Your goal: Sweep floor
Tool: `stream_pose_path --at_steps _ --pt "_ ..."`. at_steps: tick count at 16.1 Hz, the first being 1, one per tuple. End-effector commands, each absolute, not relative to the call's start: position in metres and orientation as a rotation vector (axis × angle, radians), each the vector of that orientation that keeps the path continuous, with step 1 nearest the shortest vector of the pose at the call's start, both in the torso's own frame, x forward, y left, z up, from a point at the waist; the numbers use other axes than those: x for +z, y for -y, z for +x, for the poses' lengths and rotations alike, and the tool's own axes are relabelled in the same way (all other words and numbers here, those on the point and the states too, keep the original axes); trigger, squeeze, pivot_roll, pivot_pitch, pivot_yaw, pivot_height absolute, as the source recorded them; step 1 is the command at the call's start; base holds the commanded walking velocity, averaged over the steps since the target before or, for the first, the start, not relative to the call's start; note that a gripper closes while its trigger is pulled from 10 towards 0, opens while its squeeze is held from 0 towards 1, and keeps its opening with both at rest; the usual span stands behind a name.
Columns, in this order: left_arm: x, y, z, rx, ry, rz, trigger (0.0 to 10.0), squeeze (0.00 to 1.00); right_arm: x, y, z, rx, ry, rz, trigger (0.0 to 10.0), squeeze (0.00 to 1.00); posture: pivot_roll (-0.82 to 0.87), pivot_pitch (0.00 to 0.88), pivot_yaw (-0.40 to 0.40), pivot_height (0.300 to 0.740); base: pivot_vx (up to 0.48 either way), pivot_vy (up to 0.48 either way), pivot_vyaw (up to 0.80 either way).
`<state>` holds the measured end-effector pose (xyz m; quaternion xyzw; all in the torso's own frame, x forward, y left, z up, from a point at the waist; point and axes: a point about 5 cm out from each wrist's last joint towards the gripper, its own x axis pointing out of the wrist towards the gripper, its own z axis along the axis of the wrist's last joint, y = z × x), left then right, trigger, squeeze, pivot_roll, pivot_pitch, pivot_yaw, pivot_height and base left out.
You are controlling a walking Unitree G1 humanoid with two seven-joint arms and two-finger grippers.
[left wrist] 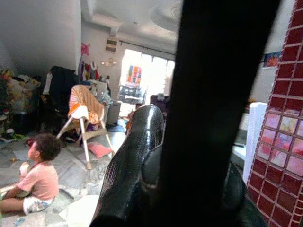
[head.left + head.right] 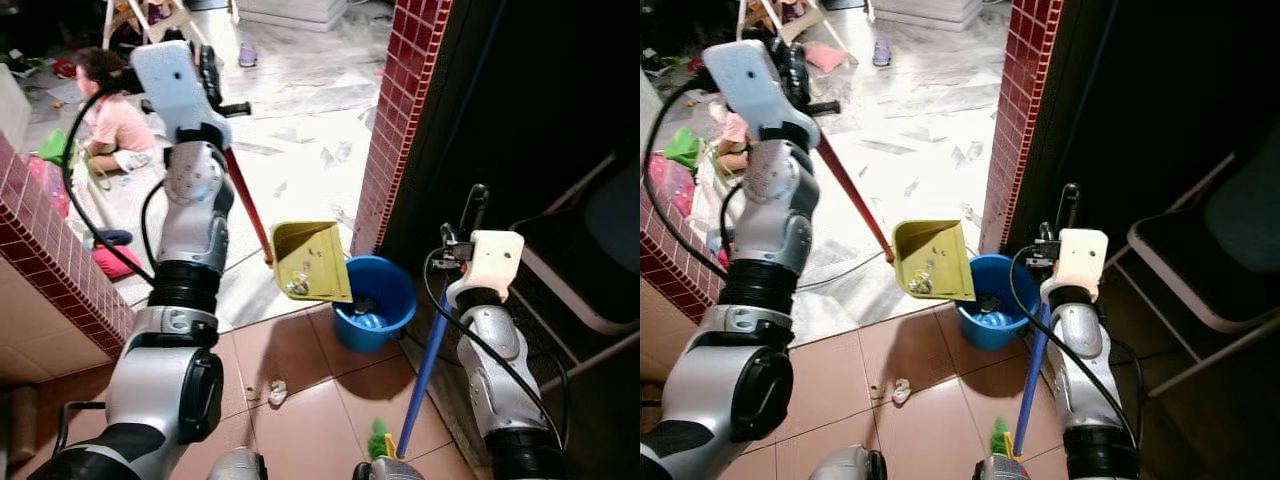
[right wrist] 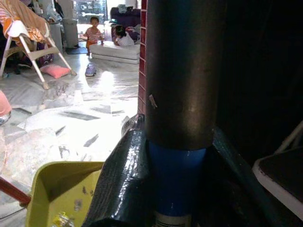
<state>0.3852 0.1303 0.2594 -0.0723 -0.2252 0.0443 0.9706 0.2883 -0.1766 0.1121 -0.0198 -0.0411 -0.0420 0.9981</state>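
Note:
My left gripper (image 2: 214, 88) is raised high and shut on the red handle (image 2: 250, 205) of a yellow dustpan (image 2: 310, 262). The pan hangs tilted just above a blue bucket (image 2: 378, 298), with bits of debris in its lower corner. My right gripper (image 2: 458, 248) is shut on a broom's blue shaft (image 2: 425, 370) just below its black grip (image 3: 182, 71). The broom stands upright beside the bucket, green bristles (image 2: 378, 438) on the floor. In the left wrist view a black finger (image 1: 128, 165) presses against the dark handle.
A crumpled scrap (image 2: 277, 392) lies on the brown tiles. A red-tiled pillar (image 2: 405, 110) rises behind the bucket, and a low red-tiled wall (image 2: 60, 255) runs along the left. A chair (image 2: 600, 250) stands in the dark on the right. A child (image 2: 108, 125) sits on the marble floor beyond.

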Motion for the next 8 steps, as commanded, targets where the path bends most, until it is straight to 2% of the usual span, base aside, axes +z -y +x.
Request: stream_pose_path --at_steps 1,8 --pt "0.288 -0.127 0.383 0.097 0.577 -0.158 10.0 0.0 0.114 0.177 0.285 -0.1 0.085 -0.041 10.0 0.0 -0.12 0.058 0.04 0.74 0.0 0.0 0.0" --pt "0.312 -0.108 0.385 0.115 0.721 -0.091 10.0 0.0 0.112 0.187 0.261 -0.169 0.068 -0.048 10.0 0.0 -0.19 0.092 0.1 0.74 0.0 0.0 0.0"
